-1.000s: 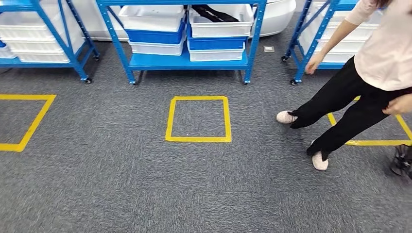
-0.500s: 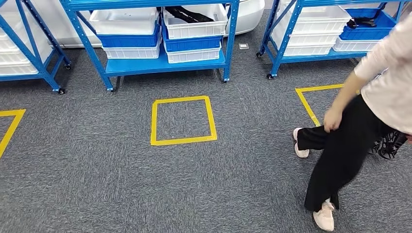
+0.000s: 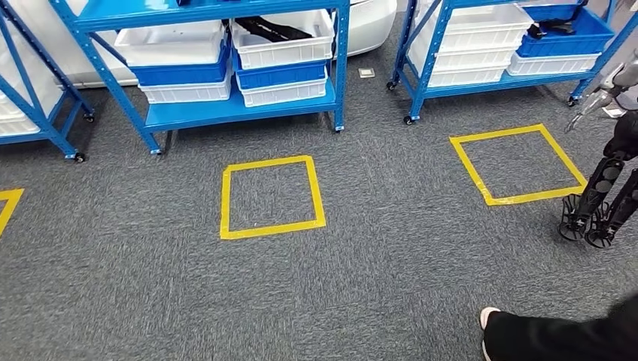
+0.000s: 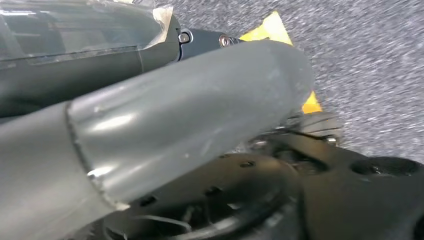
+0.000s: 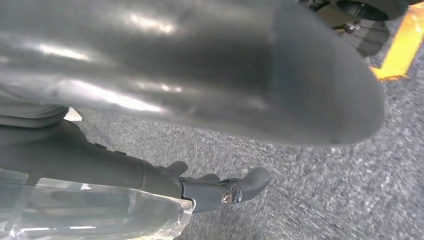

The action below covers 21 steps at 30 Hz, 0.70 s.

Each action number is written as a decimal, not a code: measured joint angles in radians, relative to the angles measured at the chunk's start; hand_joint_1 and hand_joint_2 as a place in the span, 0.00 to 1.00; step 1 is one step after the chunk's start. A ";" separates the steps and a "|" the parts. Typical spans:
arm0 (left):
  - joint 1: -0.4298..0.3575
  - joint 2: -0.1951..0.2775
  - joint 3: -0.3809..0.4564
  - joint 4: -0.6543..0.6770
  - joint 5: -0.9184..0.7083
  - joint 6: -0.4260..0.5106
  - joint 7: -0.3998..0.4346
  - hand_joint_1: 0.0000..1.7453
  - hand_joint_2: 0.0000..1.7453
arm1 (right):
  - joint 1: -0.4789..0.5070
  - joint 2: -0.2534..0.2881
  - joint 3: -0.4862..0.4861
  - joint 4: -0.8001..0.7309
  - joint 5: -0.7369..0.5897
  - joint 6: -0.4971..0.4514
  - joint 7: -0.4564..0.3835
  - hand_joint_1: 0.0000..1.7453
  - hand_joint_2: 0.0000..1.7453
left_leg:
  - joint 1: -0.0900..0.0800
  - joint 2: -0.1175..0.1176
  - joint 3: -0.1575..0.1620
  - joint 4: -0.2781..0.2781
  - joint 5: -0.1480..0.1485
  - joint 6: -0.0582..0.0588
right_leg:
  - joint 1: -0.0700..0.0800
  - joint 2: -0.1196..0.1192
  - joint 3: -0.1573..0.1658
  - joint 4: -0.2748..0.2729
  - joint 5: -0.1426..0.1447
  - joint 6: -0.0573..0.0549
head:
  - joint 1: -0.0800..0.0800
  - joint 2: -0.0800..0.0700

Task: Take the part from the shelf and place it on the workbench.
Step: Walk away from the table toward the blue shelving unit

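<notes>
You face a blue shelf (image 3: 226, 113) of stacked bins; a dark part (image 3: 272, 30) lies in its upper white bin (image 3: 290, 47). The left robot hand (image 4: 190, 120) and right robot hand (image 5: 220, 192) hang over carpet, their grasp indiscernible.

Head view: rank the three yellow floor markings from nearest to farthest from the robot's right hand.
Measured from the right hand, which hangs by the right edge:
1. Right yellow square, just beside the fingers.
2. Middle yellow square, at the centre of the carpet, in front of the middle shelf.
3. Yellow tape corner, at the far left edge.
</notes>
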 joint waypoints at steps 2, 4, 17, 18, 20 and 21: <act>0.003 0.002 0.004 0.000 0.000 0.001 -0.002 0.00 0.00 | -0.001 0.002 0.000 0.000 0.004 0.004 0.000 0.00 0.00 | -0.006 -0.003 0.026 -0.122 0.097 0.014 | 0.003 0.004 0.037 -0.008 -0.027 0.003 | 0.000 0.000; -0.001 0.004 0.006 0.000 0.000 0.003 -0.004 0.00 0.00 | -0.007 0.005 0.000 0.000 0.007 0.006 0.001 0.00 0.00 | -0.017 -0.003 0.059 -0.198 0.121 0.025 | 0.004 0.007 0.073 -0.025 -0.054 0.012 | 0.001 0.000; 0.004 -0.002 0.017 -0.004 -0.003 0.012 -0.005 0.00 0.00 | -0.008 0.003 -0.001 -0.002 0.022 0.006 0.011 0.00 0.00 | -0.007 -0.012 0.239 -0.259 -0.007 0.040 | -0.013 -0.020 -0.139 0.116 -0.046 0.099 | 0.005 0.000; 0.004 -0.002 0.018 -0.004 -0.003 0.012 -0.005 0.00 0.00 | -0.006 0.003 -0.001 -0.001 0.023 0.007 0.011 0.00 0.00 | -0.006 -0.010 0.255 -0.260 -0.021 0.034 | -0.013 -0.033 -0.132 0.072 0.010 0.110 | 0.006 0.000; 0.003 -0.001 0.020 -0.003 -0.003 0.013 -0.004 0.00 0.00 | -0.006 0.003 -0.001 0.002 0.025 0.007 0.011 0.00 0.00 | -0.008 -0.006 0.287 -0.270 -0.042 0.019 | -0.008 -0.052 -0.113 0.036 0.073 0.098 | 0.008 0.000; 0.000 -0.001 0.020 -0.003 -0.004 0.014 -0.004 0.00 0.00 | -0.009 0.003 -0.001 0.002 0.026 0.008 0.012 0.00 0.00 | -0.009 -0.003 0.301 -0.271 -0.045 0.012 | -0.005 -0.053 -0.103 0.030 0.069 0.075 | 0.008 0.000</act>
